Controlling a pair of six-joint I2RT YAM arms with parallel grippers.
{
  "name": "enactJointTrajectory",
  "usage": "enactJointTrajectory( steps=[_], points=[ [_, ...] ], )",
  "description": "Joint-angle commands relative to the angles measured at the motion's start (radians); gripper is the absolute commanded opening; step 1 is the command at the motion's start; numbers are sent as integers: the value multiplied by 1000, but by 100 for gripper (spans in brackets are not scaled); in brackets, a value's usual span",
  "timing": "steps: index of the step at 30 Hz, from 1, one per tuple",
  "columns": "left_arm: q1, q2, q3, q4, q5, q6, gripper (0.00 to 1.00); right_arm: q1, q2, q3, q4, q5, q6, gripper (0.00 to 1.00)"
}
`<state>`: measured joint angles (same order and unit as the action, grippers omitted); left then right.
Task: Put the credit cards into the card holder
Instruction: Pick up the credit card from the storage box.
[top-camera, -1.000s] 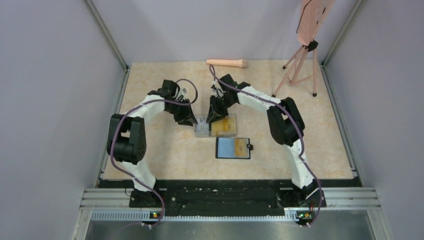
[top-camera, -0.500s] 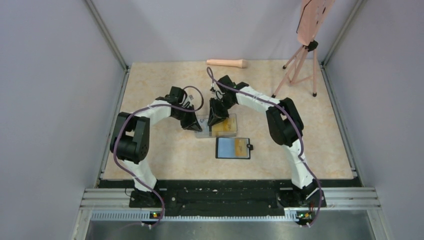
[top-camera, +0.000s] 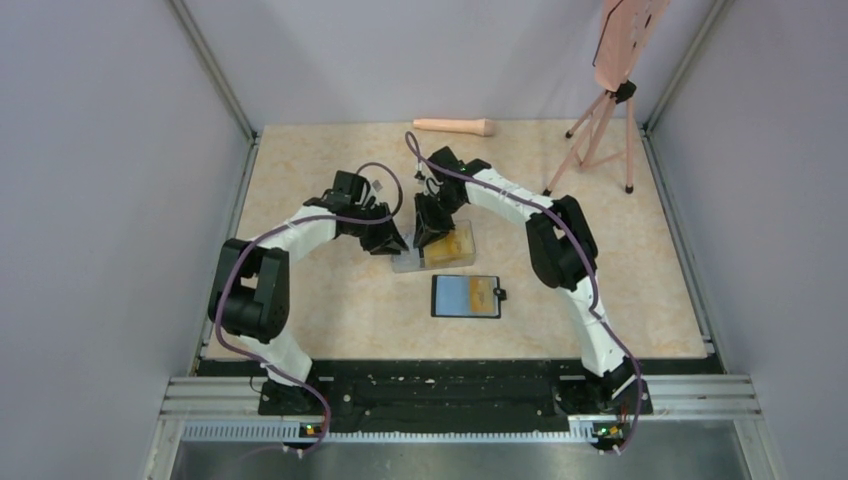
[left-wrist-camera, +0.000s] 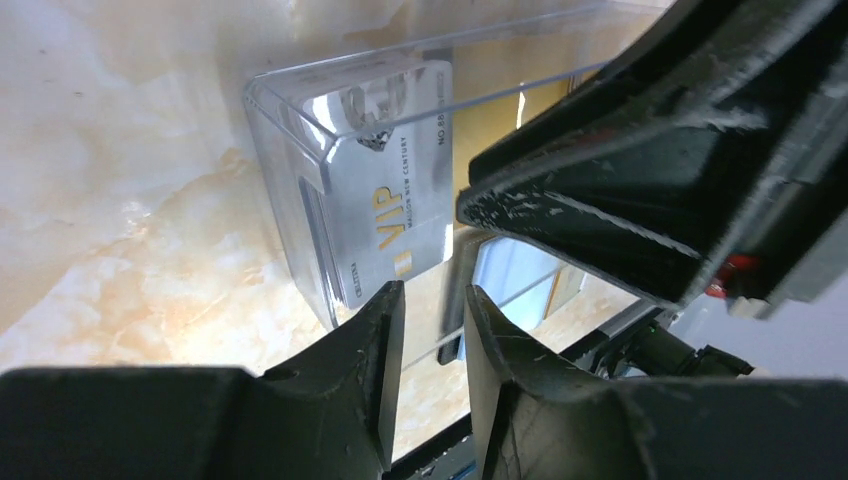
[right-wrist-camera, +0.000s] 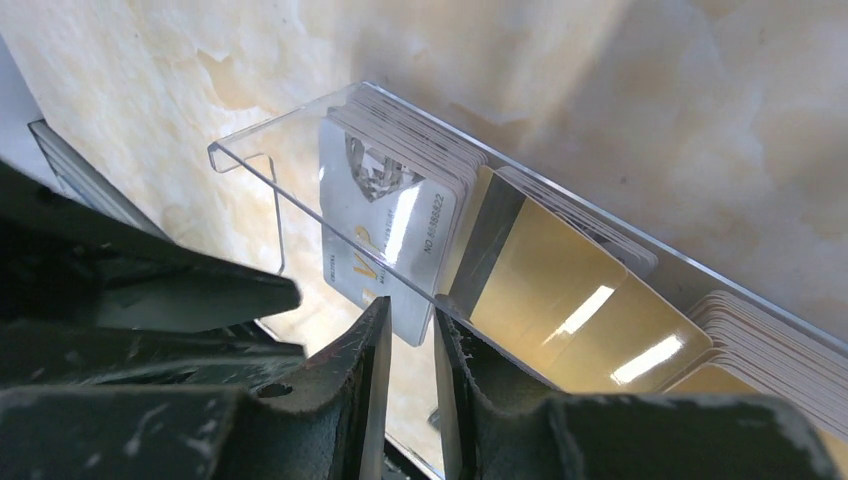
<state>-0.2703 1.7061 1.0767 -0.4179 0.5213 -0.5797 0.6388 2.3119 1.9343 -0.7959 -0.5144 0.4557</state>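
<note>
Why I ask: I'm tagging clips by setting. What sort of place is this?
Probably a lab robot test cell: plain grey walls box in a marble-patterned tabletop, two robot arms are bolted to a metal rail at its near edge, and a tripod stands in the far corner.

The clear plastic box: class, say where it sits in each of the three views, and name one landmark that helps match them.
Top external: the clear plastic box lies mid-table, just beyond the card holder.
Left wrist: upper centre.
Right wrist: diagonally across the middle.
Landmark: the silver VIP card at its end, seen in both wrist views.
</note>
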Motion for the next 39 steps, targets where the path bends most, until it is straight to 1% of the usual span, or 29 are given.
enactJointTrajectory(
  steps=[1, 3, 5, 7, 10, 12, 18, 21, 23, 25, 28, 29, 34, 39],
  points=[
    [-3, -65, 68, -77, -128, 53, 35, 1, 38, 55, -11, 62, -35, 23],
    [-2, -48, 90, -144, -187, 89, 35, 1, 30, 46, -11, 52, -33, 24],
    [-1, -23, 97, -181, -211, 110, 35, 2, 24, 28, -11, 56, -35, 24],
    [-2, 4, 95, -183, -193, 111, 35, 2, 20, 12, -10, 65, -45, 25],
    [-3, 35, 73, -147, -130, 88, 34, 4, 23, -8, -10, 76, -58, 26],
    [-7, 48, 60, -119, -103, 72, 29, 5, 29, -13, -10, 70, -66, 26],
    [-10, 62, 19, -59, -55, 29, 6, 14, 53, -3, -9, 54, -86, 24],
    [-14, 62, 2, -25, -31, 0, 2, 16, 62, 3, -1, 33, -93, 21],
    [-19, 62, -2, -15, -28, -13, 1, 17, 68, 7, 2, 19, -94, 19],
    [-21, 59, -4, -13, -27, -19, 1, 17, 72, 11, 1, 3, -96, 13],
    [-22, 51, -15, 1, -26, -30, 1, 17, 63, 11, 8, -23, -93, 1],
    [-23, 50, -18, 5, -27, -35, 1, 16, 58, 10, 12, -33, -90, 0],
    [-29, 47, -21, 10, -32, -46, 3, 17, 35, 4, 25, -66, -81, 0],
    [-33, 53, -17, 10, -38, -50, 5, 16, -1, -6, 24, -46, -86, 0]
  ],
)
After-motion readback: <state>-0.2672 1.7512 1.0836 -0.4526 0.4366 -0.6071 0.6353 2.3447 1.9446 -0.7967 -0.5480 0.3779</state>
